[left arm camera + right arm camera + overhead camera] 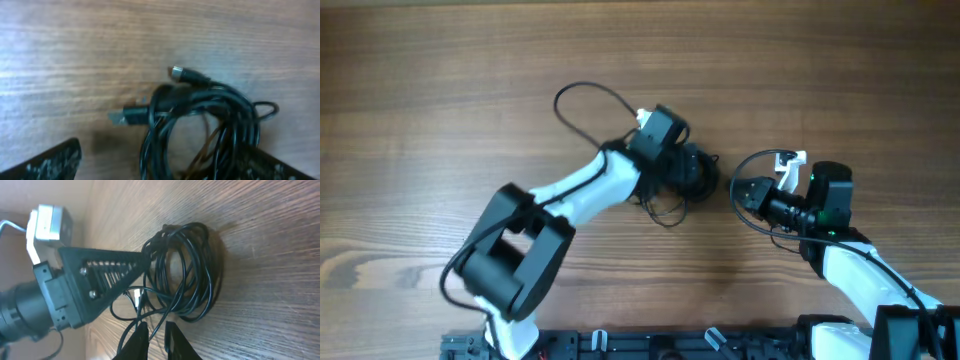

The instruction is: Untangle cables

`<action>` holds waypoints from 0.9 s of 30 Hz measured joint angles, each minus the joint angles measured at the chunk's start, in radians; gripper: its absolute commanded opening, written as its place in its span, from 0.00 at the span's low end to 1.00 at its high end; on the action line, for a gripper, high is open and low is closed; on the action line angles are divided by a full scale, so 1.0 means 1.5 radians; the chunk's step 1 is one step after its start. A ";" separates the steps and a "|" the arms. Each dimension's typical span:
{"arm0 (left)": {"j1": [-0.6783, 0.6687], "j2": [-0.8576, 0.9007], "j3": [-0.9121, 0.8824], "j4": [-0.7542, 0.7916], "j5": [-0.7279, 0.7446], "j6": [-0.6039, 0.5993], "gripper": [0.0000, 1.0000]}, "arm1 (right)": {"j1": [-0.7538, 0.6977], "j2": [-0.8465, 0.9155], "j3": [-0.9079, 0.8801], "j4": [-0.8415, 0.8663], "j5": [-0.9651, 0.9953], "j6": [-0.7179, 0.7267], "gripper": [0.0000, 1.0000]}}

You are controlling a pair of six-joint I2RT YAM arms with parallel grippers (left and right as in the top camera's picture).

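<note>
The cables [692, 172] are lying as one knotted coil about the middle of the table [440, 80]. The left gripper [162, 150] is being held wide at the coil. In the left wrist view its two fingers are standing well apart, and the coil is lying between them, more toward one side, without being clamped. In the right wrist view one of these fingers [107, 275] is seen touching the edge of the coil. The right gripper [156, 341] is being kept narrow, with only a slim gap between its fingertips. Thin strands are running from the coil toward this gap, but it cannot be told whether one is being pinched.

The coil is roundish, so no clear long axis is being shown. Two plugs are sticking out of its edge, and some loose strands are trailing toward the near side. From the right gripper the coil is lying to the left, near but apart. The left gripper is judged to be the nearer one, being directly at the coil. The coming move is judged to be turning on this: the coil being kept in place on the left while a strand is being drawn out to the right.
</note>
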 measured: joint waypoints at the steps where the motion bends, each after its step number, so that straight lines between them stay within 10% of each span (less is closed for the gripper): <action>1: 0.000 0.026 0.049 -0.074 0.004 0.018 1.00 | 0.000 0.000 0.000 -0.001 0.001 0.005 0.15; 7: -0.018 0.094 0.139 -0.190 0.003 0.067 1.00 | 0.000 0.000 0.000 -0.002 0.003 0.025 0.19; 9: -0.014 0.096 0.143 -0.186 0.026 0.071 0.63 | 0.000 0.000 0.000 -0.003 0.003 0.028 0.21; 13: -0.008 0.105 0.152 -0.233 0.058 0.067 0.51 | 0.000 0.000 0.000 -0.003 0.005 0.037 0.22; 17: -0.019 0.124 0.173 -0.278 0.019 0.047 0.04 | 0.000 0.000 0.000 -0.001 0.008 0.042 0.21; 27: -0.016 0.086 0.153 -0.291 -0.203 0.046 0.04 | 0.000 0.000 0.000 0.000 0.008 0.040 0.26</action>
